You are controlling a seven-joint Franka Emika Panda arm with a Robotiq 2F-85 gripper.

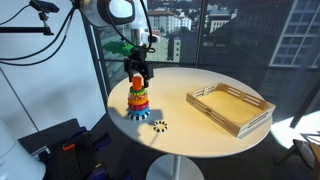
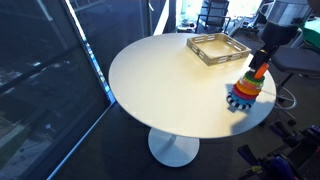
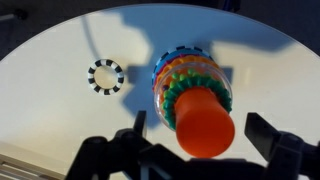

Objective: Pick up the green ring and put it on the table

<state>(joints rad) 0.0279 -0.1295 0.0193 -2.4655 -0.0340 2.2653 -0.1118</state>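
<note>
Closest to the lens, finds the gripper (image 3: 198,125) with fingers spread apart on either side of the orange cap (image 3: 205,130) of the stacking toy (image 3: 163,68), clamped on nothing. Locates the green ring (image 3: 180,95) still threaded on the toy, just under that cap and above the other coloured rings, with the dotted ring (image 3: 105,75) lying on the table (image 3: 250,45) just beside the toy's base. Judges the task barely begun: gripper in position over the toy, but grasp, lift off the toy and placing on the table all outstanding.
</note>
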